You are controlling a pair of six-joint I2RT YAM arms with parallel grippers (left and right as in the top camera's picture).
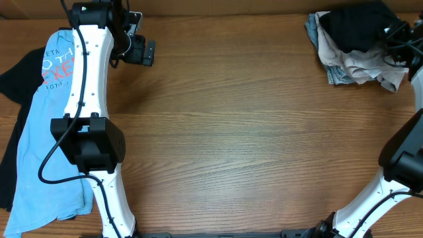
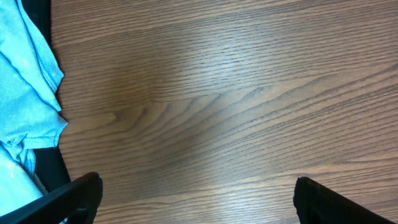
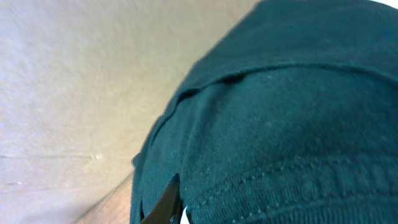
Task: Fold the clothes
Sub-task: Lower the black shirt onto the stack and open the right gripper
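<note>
A light blue T-shirt with red print lies flat at the table's left edge, on top of a black garment. Its sleeve shows in the left wrist view. My left gripper is open and empty over bare wood, just right of the shirt. A pile of clothes sits at the far right corner, with a dark garment on top. My right gripper is above that pile, holding up the dark garment. The dark teal garment fills the right wrist view, with one fingertip pressed against it.
The wooden table runs between the shirt and the pile. My left arm's base link stands over the blue shirt. A beige wall shows behind the dark garment.
</note>
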